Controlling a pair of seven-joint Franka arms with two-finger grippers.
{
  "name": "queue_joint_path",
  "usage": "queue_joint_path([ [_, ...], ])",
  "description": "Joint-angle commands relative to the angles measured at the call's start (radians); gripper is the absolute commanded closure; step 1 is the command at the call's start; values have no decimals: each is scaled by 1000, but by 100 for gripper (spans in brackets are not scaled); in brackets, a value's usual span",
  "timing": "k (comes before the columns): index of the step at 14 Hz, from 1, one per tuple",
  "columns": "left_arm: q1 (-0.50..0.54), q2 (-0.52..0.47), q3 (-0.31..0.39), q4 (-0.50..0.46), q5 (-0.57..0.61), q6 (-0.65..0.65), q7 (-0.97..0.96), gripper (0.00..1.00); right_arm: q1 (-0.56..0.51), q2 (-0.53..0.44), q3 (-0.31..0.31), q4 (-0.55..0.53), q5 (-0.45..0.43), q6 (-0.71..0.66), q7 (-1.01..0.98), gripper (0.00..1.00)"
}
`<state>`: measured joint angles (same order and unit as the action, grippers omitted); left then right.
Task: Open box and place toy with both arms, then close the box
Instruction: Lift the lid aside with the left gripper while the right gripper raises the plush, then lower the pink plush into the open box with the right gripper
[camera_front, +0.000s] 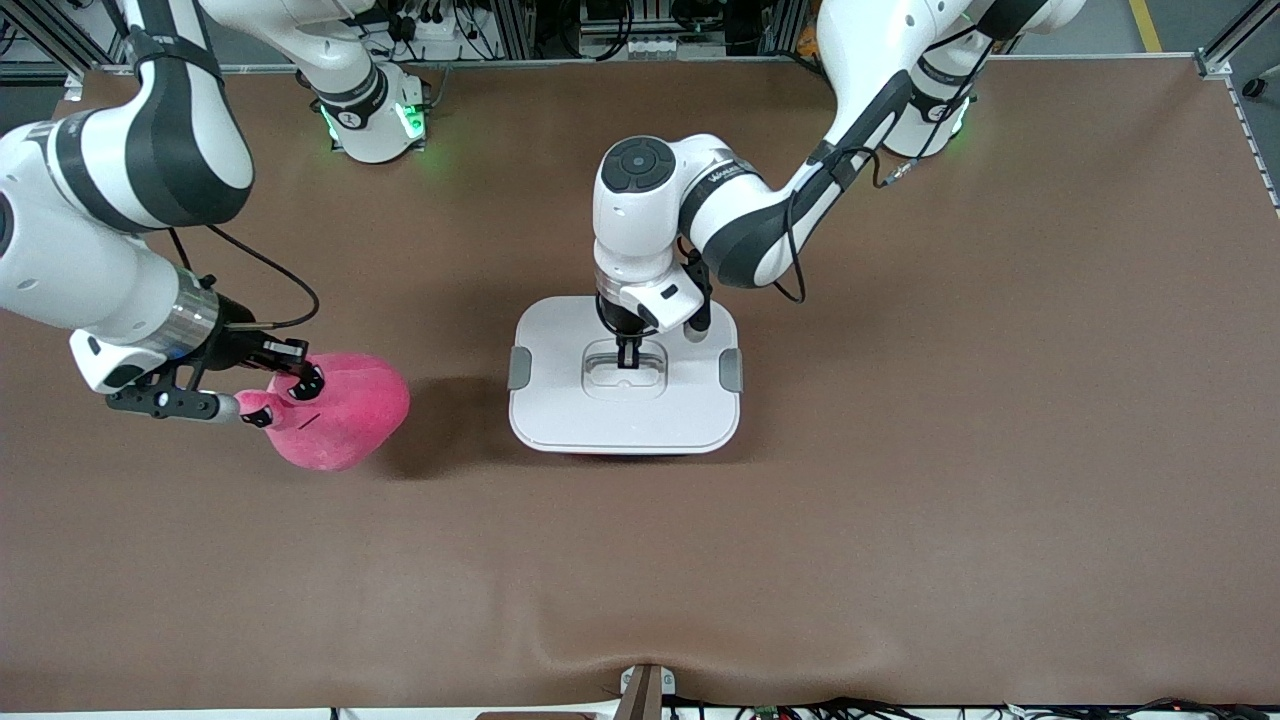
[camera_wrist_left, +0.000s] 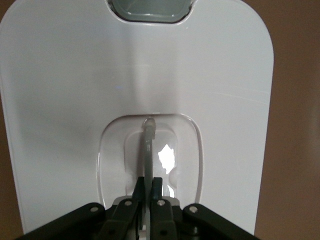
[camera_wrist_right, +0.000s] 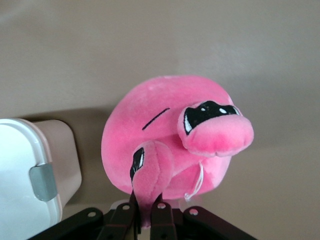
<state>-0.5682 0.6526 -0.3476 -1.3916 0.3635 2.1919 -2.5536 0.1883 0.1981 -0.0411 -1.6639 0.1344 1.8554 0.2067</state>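
Front view: the box (camera_front: 625, 400), its white lid (camera_front: 560, 400) on and a grey clip (camera_front: 519, 367) at each short end, sits at the middle of the brown surface (camera_front: 900, 500). The left arm (camera_front: 760, 215) reaches in from the base at one o'clock and points straight down over the lid. The left gripper (camera_front: 628, 358) is down in the recessed centre handle (camera_front: 623, 372), its jaws pressed together on the handle's thin bar. At nine o'clock from the box, well apart from it and toward the right arm's end of the surface, is the pink plush toy (camera_front: 340, 410). The right arm (camera_front: 110, 220) comes in from the edge at ten o'clock, and the right gripper (camera_front: 280, 400) has its jaws pinching a small protruding part of the toy.

Left wrist view: the lid (camera_wrist_left: 75, 100) fills most of the frame, one grey clip (camera_wrist_left: 148, 10) at its edge. The left gripper (camera_wrist_left: 149, 185) shows its black jaws closed tight on the thin bar (camera_wrist_left: 148, 145) that runs across the handle recess (camera_wrist_left: 185, 150).

Right wrist view: the toy (camera_wrist_right: 165, 135) fills the centre, a dark eye patch (camera_wrist_right: 205, 114) and a thin stitched line showing on it. The right gripper (camera_wrist_right: 145, 202) has its jaws clamped on a small pink flap (camera_wrist_right: 152, 167) of the plush. The box's translucent pink wall (camera_wrist_right: 62, 150), lid (camera_wrist_right: 15, 175) and one clip (camera_wrist_right: 42, 181) show at the frame's edge, apart from the toy.
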Motion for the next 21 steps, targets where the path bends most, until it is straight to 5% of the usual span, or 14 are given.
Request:
queue_joint_path([
  [1,4,-42,4,-4,25,-11,-10,100,30,-48,7,32,8,8,-105,100],
  [6,86,-123,-13,-10,9,-70,96,100,98,-77,9,82,8,-13,-300,100],
  [11,207,-215,-13,-15,-164,-184,390,100,134,-88,7,119,7,-73,-556,100],
  [16,356,-289,-13,-14,-313,-322,691,100,276,-75,4,121,-15,-38,-583,100],
  [21,494,-311,-13,-15,-428,-431,918,100,522,-22,3,121,-295,18,-575,100],
])
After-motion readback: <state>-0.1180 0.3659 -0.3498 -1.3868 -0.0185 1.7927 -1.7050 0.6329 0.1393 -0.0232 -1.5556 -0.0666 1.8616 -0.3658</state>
